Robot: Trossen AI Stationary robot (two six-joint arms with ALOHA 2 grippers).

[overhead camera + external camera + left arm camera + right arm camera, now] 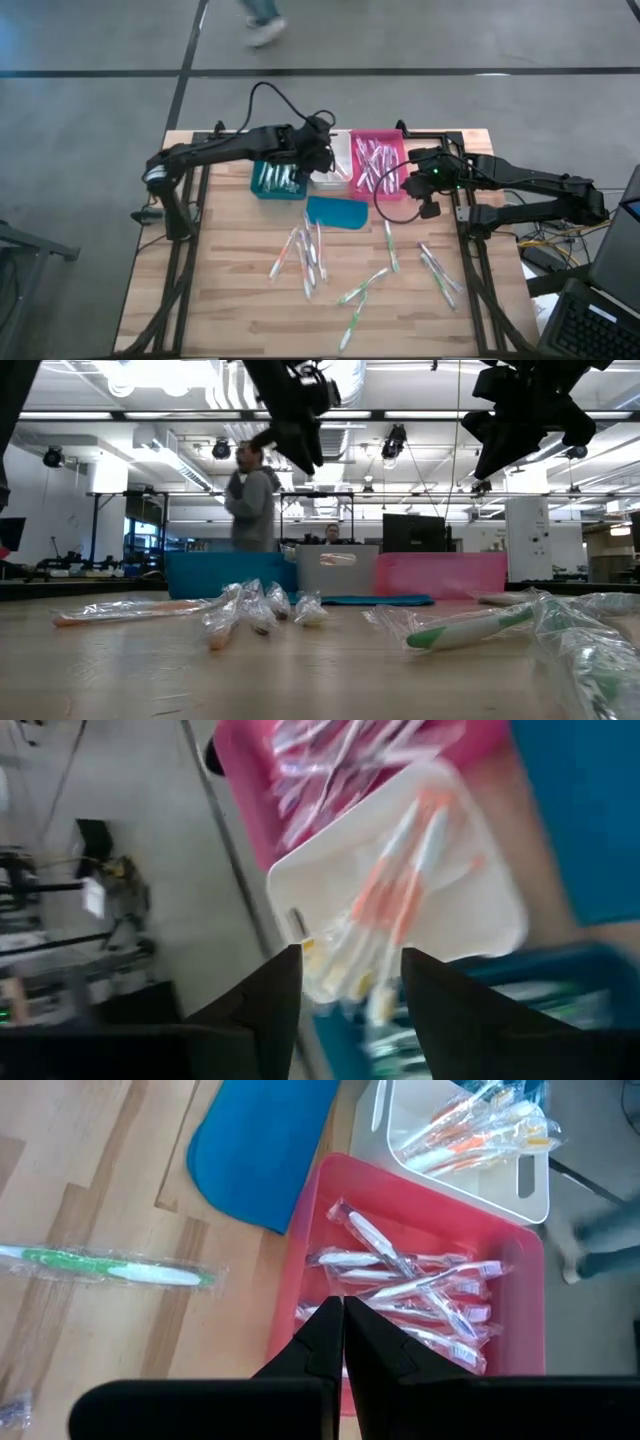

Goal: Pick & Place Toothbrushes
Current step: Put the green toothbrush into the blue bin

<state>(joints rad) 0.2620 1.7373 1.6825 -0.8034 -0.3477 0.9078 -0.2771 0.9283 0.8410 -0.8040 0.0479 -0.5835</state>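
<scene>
Left pincer (322, 160) hangs over the white bin (335, 160) between the teal bin (278, 180) and pink bin (378, 165), fingers (262, 1005) spread, nothing visibly between them. Right pincer (343, 1342) sits above the pink bin, pressed together, empty.

Toothbrushes: orange ones (385, 915) in the white bin, pink ones (410, 1285) in the pink bin, some in the teal bin. A dozen or so loose ones (308, 255) lie on the table (230, 300) near the teal lid (336, 212).

Risks for you:
- Loose brushes lie crossed and overlapping in crinkly wrappers; you'll likely pinch wrapper only, or drag two at once.
- Both arms sit close over neighbouring bins; watch for a clash if they move together.
- Colours are mixed on the table, so mis-sorting is easy.
</scene>
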